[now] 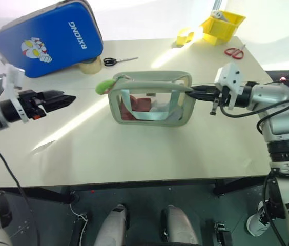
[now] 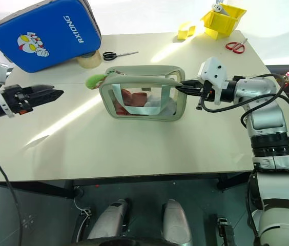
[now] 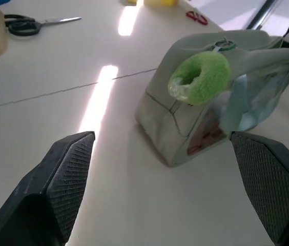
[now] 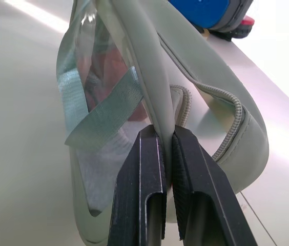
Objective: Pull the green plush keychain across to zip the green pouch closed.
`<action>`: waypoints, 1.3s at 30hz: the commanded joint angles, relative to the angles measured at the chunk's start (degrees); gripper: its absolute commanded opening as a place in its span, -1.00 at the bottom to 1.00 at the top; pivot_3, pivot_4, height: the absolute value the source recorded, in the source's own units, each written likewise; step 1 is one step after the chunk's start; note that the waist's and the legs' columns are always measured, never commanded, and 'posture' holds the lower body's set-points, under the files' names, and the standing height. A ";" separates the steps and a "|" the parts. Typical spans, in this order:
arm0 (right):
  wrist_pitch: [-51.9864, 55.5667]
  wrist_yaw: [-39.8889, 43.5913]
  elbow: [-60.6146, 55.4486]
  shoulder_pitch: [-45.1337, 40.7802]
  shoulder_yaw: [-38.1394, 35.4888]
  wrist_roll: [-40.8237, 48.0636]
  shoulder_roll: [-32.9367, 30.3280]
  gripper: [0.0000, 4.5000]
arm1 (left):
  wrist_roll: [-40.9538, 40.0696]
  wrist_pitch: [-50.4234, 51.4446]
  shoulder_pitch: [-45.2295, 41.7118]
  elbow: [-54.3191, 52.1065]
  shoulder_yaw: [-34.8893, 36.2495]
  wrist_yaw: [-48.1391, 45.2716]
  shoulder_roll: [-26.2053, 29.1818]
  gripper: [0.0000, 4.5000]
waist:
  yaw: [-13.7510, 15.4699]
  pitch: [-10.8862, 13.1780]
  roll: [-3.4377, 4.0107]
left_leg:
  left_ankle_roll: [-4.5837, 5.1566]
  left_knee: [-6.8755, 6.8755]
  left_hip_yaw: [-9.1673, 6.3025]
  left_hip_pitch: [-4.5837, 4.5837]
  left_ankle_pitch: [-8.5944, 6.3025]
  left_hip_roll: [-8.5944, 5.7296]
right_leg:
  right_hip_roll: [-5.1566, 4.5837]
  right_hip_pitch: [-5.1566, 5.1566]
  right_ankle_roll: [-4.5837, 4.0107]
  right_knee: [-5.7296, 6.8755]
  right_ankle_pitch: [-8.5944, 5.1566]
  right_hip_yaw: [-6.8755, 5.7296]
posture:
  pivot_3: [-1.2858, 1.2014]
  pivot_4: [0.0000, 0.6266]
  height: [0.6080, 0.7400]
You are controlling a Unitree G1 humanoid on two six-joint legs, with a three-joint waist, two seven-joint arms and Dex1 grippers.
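The green plush keychain (image 1: 103, 86) hangs at the left end of the green pouch (image 1: 152, 100), mid-table. The right gripper (image 1: 193, 93) is pinched tight on the pouch's right-end edge. The left gripper (image 1: 65, 100), spread wide and empty, hovers left of the keychain.

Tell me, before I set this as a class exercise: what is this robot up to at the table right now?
It is setting up to zip the green pouch. The right gripper is shut on the pouch's rim at one end, steadying it. The left gripper hangs open beside the other end, apart from the green plush keychain that hangs there. The pouch's top is unzipped and the keychain is not yet grasped.
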 commanded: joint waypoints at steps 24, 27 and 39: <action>1.73 -1.73 -5.99 1.98 -1.19 0.33 0.68 -1.00 | -4.53 1.05 -9.61 -0.22 -0.52 12.95 -13.87 0.39 | -0.04 0.00 0.00 | -0.05 0.37 0.03 -0.04 0.02 -0.01 | 0.02 0.08 0.00 0.03 0.00 0.02 | 0.03 -0.52 1.00; 1.81 -1.96 -6.04 1.92 -1.34 0.24 0.56 -1.00 | -3.70 0.06 -9.37 0.57 -1.42 12.08 -13.54 -0.32 | -0.04 0.00 0.00 | -0.05 0.37 0.03 -0.04 0.02 -0.01 | 0.02 0.07 0.00 0.03 0.00 0.03 | 0.03 -0.52 1.00; 1.49 -2.74 -5.77 2.01 -1.52 0.17 0.69 -1.00 | -2.54 -3.08 -15.17 0.29 -1.71 12.33 -13.66 -0.98 | 0.15 0.00 0.00 | -0.03 0.38 0.02 -0.06 0.01 -0.01 | 0.02 0.07 0.00 0.03 0.00 0.03 | 0.03 -0.52 1.00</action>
